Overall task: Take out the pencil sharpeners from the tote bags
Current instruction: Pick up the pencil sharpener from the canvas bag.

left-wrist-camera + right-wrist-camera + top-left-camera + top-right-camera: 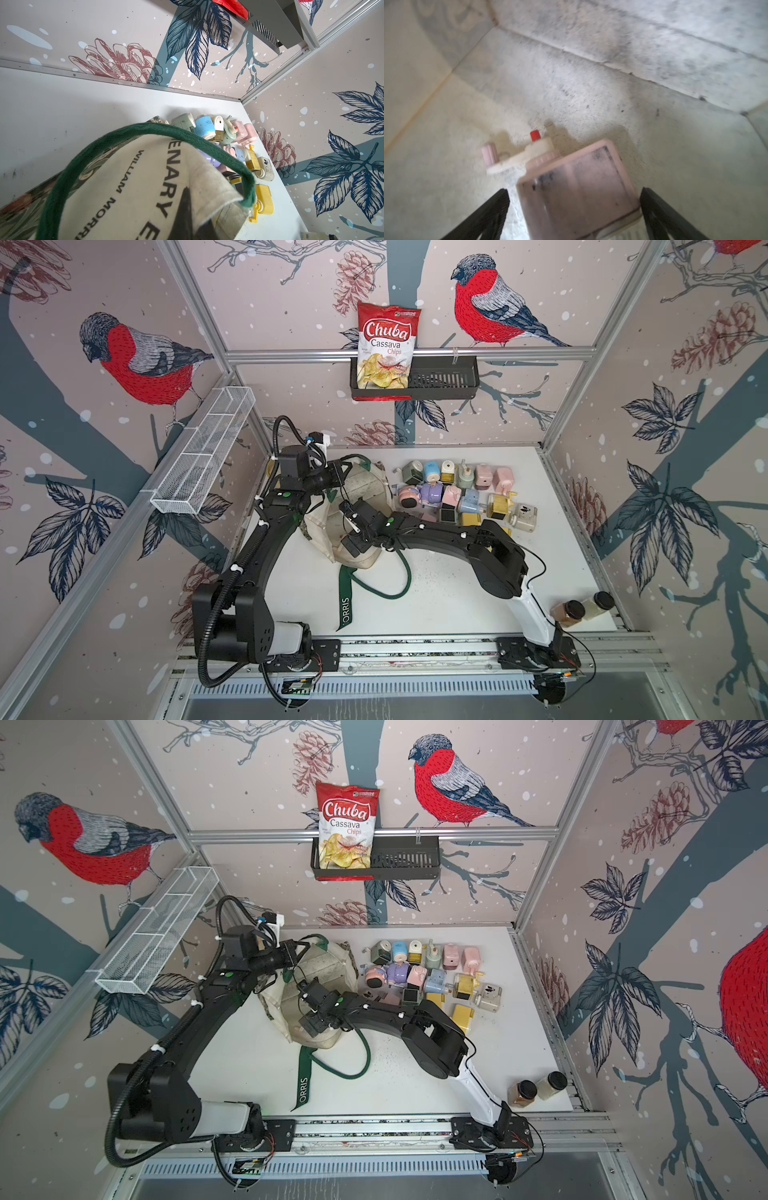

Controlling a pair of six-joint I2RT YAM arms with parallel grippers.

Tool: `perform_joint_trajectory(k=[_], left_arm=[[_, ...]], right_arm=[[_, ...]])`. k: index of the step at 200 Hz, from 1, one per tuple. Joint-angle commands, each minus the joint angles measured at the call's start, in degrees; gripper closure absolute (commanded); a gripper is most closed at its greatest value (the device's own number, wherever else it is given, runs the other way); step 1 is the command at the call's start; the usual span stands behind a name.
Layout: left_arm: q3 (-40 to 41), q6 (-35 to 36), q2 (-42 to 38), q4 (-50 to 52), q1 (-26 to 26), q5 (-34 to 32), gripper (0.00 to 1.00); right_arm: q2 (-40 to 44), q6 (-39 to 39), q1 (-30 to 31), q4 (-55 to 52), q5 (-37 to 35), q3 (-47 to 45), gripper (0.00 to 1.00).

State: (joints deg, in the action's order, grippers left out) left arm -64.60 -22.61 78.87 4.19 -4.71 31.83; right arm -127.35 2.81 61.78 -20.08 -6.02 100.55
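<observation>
The tote bag [370, 485] slumps on the worktop [457, 593] with its mouth gaping. One green handle [345, 605] trails toward the near edge. Inside the bag, the blurred right wrist view shows a pink pencil sharpener [583, 176] with a red-tipped crank resting on the smudged canvas. The other pencil sharpeners [461, 493] sit bunched on the worktop just beside the tote bag, toward the back. On the rear wall a black basket [449, 379] holds a chips bag [388, 344].

The right fingers [492, 207] are inside the tote bag, spread wide on either side of the pink pencil sharpener. They are not clamped, though one sits right at its edge. The left fingers [186, 205] are together, pinching the tote bag's cloth rim.
</observation>
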Motion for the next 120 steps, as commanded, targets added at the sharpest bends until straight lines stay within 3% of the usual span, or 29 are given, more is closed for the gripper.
perform_joint_trajectory(k=[1, 70, 120], left_arm=[[-0.71, -0.02, -0.12, -3.57, -0.06, 0.99, 1.0], [-0.75, 0.0, 0.01, -3.44, -0.04, 0.88, 1.0], [-0.74, 0.02, -0.12, -3.47, -0.09, 0.89, 1.0]], right_arm=[[-1.04, -7.56, -2.06, -1.44, 7.59, 2.19, 0.01], [-8.55, -16.02, -2.11, -6.48, 7.77, 8.0, 0.0], [-12.08, -16.27, -2.1, -4.3, 6.86, 10.47, 0.0]])
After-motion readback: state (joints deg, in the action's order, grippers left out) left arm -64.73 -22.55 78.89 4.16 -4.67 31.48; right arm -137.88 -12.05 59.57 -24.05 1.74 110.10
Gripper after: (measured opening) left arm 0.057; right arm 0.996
